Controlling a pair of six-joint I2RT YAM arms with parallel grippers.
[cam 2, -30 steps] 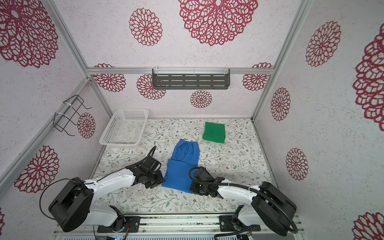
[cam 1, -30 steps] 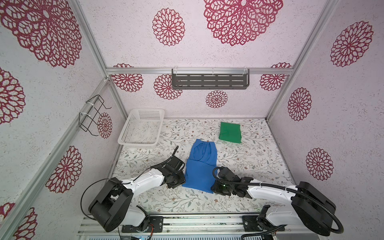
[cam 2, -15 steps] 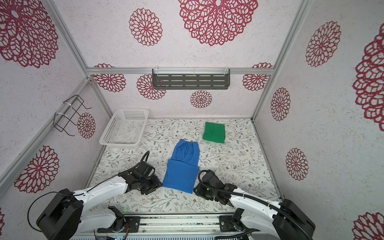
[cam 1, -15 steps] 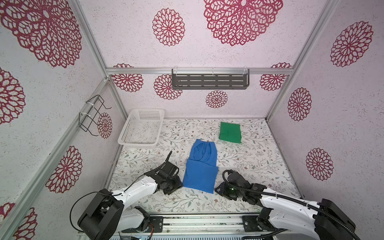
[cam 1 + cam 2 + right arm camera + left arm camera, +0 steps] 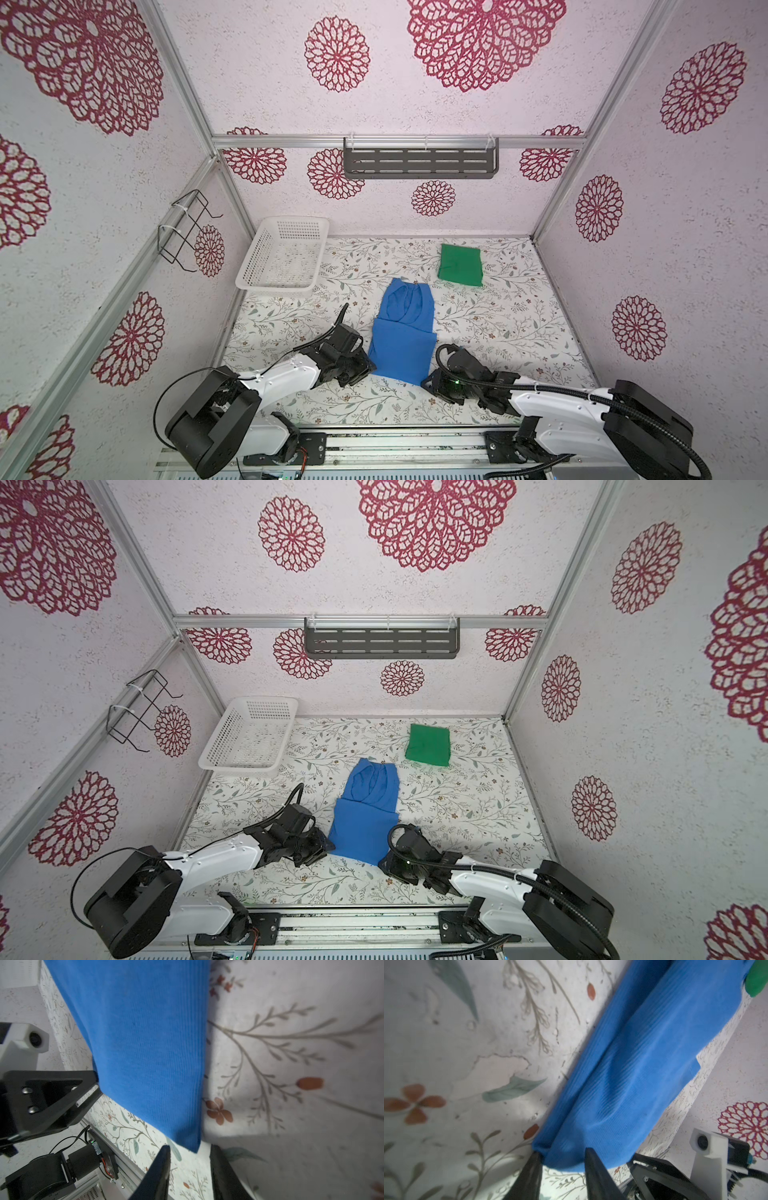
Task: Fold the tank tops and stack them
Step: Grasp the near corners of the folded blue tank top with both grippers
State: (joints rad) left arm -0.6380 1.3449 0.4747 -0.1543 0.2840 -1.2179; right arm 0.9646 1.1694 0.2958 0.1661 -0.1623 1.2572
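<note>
The blue tank top (image 5: pixel 405 336) (image 5: pixel 365 820) lies flat mid-table, folded into a long strip. The green tank top (image 5: pixel 460 265) (image 5: pixel 429 746) rests folded at the back right. My left gripper (image 5: pixel 365 368) (image 5: pixel 326 845) sits low at the blue top's near left corner. In the left wrist view this gripper (image 5: pixel 562 1156) is open, with the rolled corner of the blue top (image 5: pixel 623 1076) lying between its tips. My right gripper (image 5: pixel 428 380) (image 5: pixel 384 860) is at the near right corner. In the right wrist view it (image 5: pixel 190 1148) is open, and the blue corner (image 5: pixel 145 1043) ends just ahead of the gap.
A white perforated basket (image 5: pixel 257 257) (image 5: pixel 224 737) stands at the back left. A grey slotted shelf (image 5: pixel 419 164) hangs on the back wall and a black wire rack (image 5: pixel 183 232) on the left wall. The metal rail runs along the table's front edge.
Both grippers have moved only slightly, staying by the blue top's two near corners. The blue top lies as before.
</note>
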